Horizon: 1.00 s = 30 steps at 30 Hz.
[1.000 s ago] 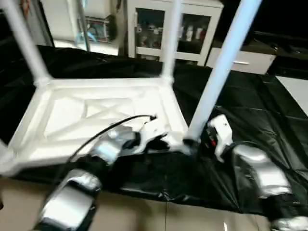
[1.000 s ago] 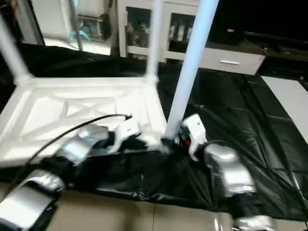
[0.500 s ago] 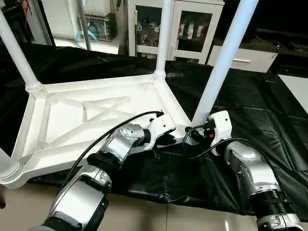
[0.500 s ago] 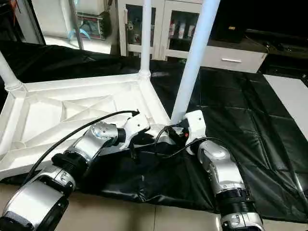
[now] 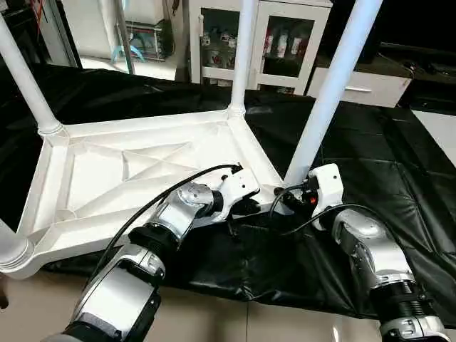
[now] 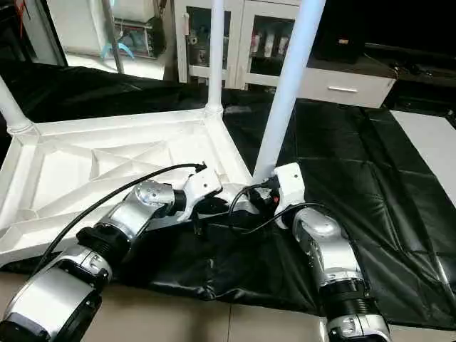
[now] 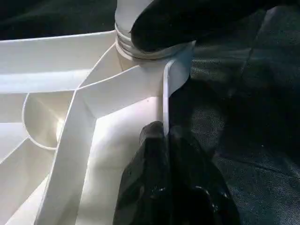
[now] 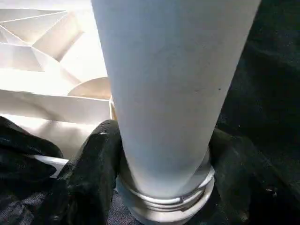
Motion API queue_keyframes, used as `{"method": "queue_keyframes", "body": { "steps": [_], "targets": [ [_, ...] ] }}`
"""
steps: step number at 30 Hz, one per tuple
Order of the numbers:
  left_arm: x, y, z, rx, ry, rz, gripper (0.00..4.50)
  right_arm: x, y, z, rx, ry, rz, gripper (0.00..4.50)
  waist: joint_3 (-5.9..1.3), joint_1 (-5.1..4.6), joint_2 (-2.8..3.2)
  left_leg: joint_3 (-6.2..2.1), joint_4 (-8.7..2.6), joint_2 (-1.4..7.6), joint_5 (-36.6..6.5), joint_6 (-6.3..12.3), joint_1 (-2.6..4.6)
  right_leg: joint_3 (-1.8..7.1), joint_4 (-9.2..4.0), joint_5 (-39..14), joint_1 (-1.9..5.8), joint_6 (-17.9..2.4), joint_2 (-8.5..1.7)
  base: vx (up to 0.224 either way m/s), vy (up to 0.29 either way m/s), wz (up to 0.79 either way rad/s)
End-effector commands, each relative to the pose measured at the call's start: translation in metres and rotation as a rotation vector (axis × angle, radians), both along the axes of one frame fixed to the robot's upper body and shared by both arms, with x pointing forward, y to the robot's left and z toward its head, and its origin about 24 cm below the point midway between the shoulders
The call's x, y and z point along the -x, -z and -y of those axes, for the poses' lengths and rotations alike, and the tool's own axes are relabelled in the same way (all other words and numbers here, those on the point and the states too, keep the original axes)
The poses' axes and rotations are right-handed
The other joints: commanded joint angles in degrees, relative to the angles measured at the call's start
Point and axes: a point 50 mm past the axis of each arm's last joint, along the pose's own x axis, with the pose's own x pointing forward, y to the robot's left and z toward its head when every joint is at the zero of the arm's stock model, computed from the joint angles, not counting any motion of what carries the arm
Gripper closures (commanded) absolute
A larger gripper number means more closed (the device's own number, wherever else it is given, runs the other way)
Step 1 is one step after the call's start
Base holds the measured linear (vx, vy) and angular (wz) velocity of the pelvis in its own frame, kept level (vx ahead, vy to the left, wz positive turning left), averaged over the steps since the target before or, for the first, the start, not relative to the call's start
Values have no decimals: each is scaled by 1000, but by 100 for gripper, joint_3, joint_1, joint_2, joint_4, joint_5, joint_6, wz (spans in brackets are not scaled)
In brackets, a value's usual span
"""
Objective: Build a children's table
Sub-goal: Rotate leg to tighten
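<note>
1. The tabletop [image 5: 135, 171] is laid upside down on a black sheet [image 5: 385, 157] spread over the floor, its ribbed underside facing up; its near left corner is cut off by the picture's edge.
2. Four white legs stand in the corner sockets; the tops of all four run out of frame, and only the base of the near left leg [image 5: 11, 249] is seen.
3. The left pincer [image 7: 164, 140] is closed on the thin rim of the tabletop beside the near right corner.
4. The right pincer [image 8: 164, 154] is clamped around the near right leg [image 5: 328, 92] just above its ribbed end.
5. No writing can be read on the items in the glass cabinet [image 5: 256, 43] behind.
6. Against the frames of half a second ago, nothing is seen to have moved.
</note>
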Motion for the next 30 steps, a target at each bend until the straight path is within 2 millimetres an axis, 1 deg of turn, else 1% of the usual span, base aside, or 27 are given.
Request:
{"method": "queue_keyframes", "body": {
  "steps": [1, 2, 3, 4, 5, 6, 7, 8, 9, 10, 11, 12, 13, 14, 15, 17, 19, 20, 21, 23, 24, 25, 26, 27, 28, 29, 30],
  "targets": [
    [-12, -13, 14, 58, -123, 107, 450, -12, 14, -12, 69, 181, -40, 202, -186, -39, -223, -3, -469, 46, -2378, 147, -45, 91, -531, -3354, 77, -587, -153, 0, 0, 0],
    [-17, -17, 12, 47, -174, 156, 450, -21, 9, -22, 70, 235, -7, 202, -200, -57, -150, -66, -496, 28, -2239, 2, -78, 72, -477, -3476, 139, -540, -179, 0, 0, 0],
    [-20, -19, 10, 37, -201, 188, 450, -27, 4, -29, 72, 266, 18, 202, -250, -58, -127, -79, -500, 28, -2008, -24, -109, 80, -459, -3295, 199, -532, -198, 0, 0, 0],
    [-21, -20, 8, 33, -211, 201, 450, -29, 2, -34, 71, 276, 30, 202, -294, -36, -84, -67, -492, 71, -1535, -32, -147, 103, -393, -2527, 214, -652, -193, 0, 0, 0],
    [-21, -20, 8, 33, -210, 200, 450, -29, 3, -34, 71, 274, 30, 202, -272, -27, -123, -11, -474, 61, -1278, 43, -169, 114, -336, -1860, 198, -811, -146, 0, 0, 0],
    [-21, -19, 7, 34, -209, 199, 450, -29, 3, -35, 71, 271, 29, 203, -260, 0, -123, 23, -457, 57, -1272, 100, -134, 123, -334, -1695, 174, -888, -131, 0, 0, 0],
    [-21, -19, 7, 34, -209, 199, 450, -29, 3, -35, 71, 270, 29, 203, -248, 11, -144, 60, -447, 52, -1339, 228, -119, 135, -327, -1677, 167, -967, -121, 0, 0, 0],
    [-20, -19, 7, 32, -203, 198, 450, -28, 3, -36, 73, 266, 29, 203, -260, 34, -134, 73, -432, 54, -1302, 295, -110, 149, -318, -1654, 169, -1019, -135, 0, 0, 0],
    [-20, -18, 8, 29, -199, 196, 450, -28, 4, -37, 75, 263, 29, 203, -279, 74, -66, 84, -414, 59, -1137, 340, -83, 155, -289, -1386, 164, -1109, -139, 57, -7, 2],
    [-20, -18, 8, 28, -199, 196, 450, -28, 4, -37, 75, 264, 30, 203, -280, 67, -87, 101, -402, 56, -1049, 375, -83, 159, -281, -1204, 160, -1161, -124, 57, -11, 2],
    [-21, -19, 8, 32, -197, 199, 450, -29, 1, -38, 56, 255, 42, 203, -288, 81, -94, 103, -388, 46, -894, 433, -112, 159, -233, -958, 200, -1240, -125, 57, -11, 2],
    [-21, -19, 9, 34, -197, 203, 450, -30, 0, -39, 44, 253, 52, 203, -295, 101, -101, 119, -366, 39, -763, 507, -107, 165, -208, -754, 194, -1302, -122, 0, 0, 0],
    [-21, -19, 9, 34, -197, 203, 450, -30, 0, -39, 44, 253, 52, 203, -295, 101, -101, 119, -366, 39, -763, 507, -107, 165, -208, -754, 194, -1302, -122, 0, 0, 0],
    [-21, -20, 9, 36, -183, 210, 450, -31, -7, -43, -3, 208, 92, 147, -284, 133, -85, 129, -357, 35, -691, 588, -106, 172, -190, -600, 202, -1389, -117, 0, 0, 0],
    [-21, -21, 8, 36, -162, 213, 450, -30, -14, -46, -46, 164, 131, 147, -292, 162, -37, 124, -360, 41, -745, 607, -83, 170, -183, -632, 213, -1411, -124, 0, 0, 0],
    [-21, -22, 6, 38, -139, 211, 450, -28, -20, -43, -66, 145, 153, 132, -282, 183, -71, 129, -358, 45, -775, 658, -90, 170, -186, -606, 231, -1402, -110, 0, 0, 0],
    [-20, -22, 5, 40, -125, 211, 450, -27, -23, -40, -52, 139, 175, 125, -284, 176, -70, 119, -364, 54, -775, 662, -104, 171, -177, -661, 244, -1383, -127, 0, 0, 0],
    [-18, -23, 2, 47, -81, 202, 450, -24, -32, -23, -45, 145, 200, 97, -271, 182, -44, 114, -372, 51, -782, 626, -85, 171, -200, -803, 236, -1359, -114, 0, 0, 0],
    [-18, -23, 2, 47, -81, 202, 450, -24, -32, -23, -45, 145, 200, 97, -265, 202, -28, 123, -373, 56, -801, 626, -57, 174, -216, -822, 230, -1350, -104, 0, 0, 0],
    [-11, -21, -4, 48, 38, 164, 450, -14, -40, 1, -10, 73, 196, 78, -260, 227, -39, 130, -363, 59, -826, 648, -57, 180, -205, -808, 240, -1380, -104, 0, 0, 0],
    [-9, -20, -5, 48, 62, 159, 450, -13, -41, 4, -7, 51, 188, 65, -259, 244, -19, 126, -360, 61, -807, 670, -55, 182, -193, -774, 250, -1395, -106, 0, 0, 0],
    [-7, -20, -5, 48, 88, 153, 450, -11, -41, 6, -4, 28, 179, 65, -253, 255, -21, 124, -357, 64, -769, 713, -70, 182, -190, -734, 257, -1417, -103, 0, 0, 0],
    [-5, -19, -6, 48, 118, 146, 450, -9, -41, 9, -4, 0, 167, 49, -258, 257, -12, 134, -347, 69, -780, 737, -69, 185, -184, -711, 232, -1462, -115, 0, 0, 0],
    [9, -12, -16, 0, 298, 80, 450, 8, -42, 20, 25, -230, 141, 49, -255, 283, 8, 125, -352, 65, -850, 719, -79, 177, -194, -814, 243, -1456, -120, 0, 0, 0],
    [13, -10, -20, -13, 333, 48, 450, 14, -43, 23, 42, -307, 132, 35, -267, 337, -8, 111, -350, 93, -889, 735, -50, 172, -181, -785, 280, -1471, -132, 0, 0, 0],
    [13, -10, -21, -14, 336, 46, 450, 15, -43, 24, 43, -314, 131, 26, -245, 368, -7, 130, -341, 113, -866, 795, -54, 194, -160, -622, 246, -1535, -123, 0, 0, 0],
    [17, -8, -25, -18, 378, 16, 450, 23, -42, 27, 69, -403, 116, 26, -241, 377, -7, 143, -342, 114, -929, 825, -53, 196, -168, -628, 238, -1562, -128, 0, 0, 0]
  ]
}}
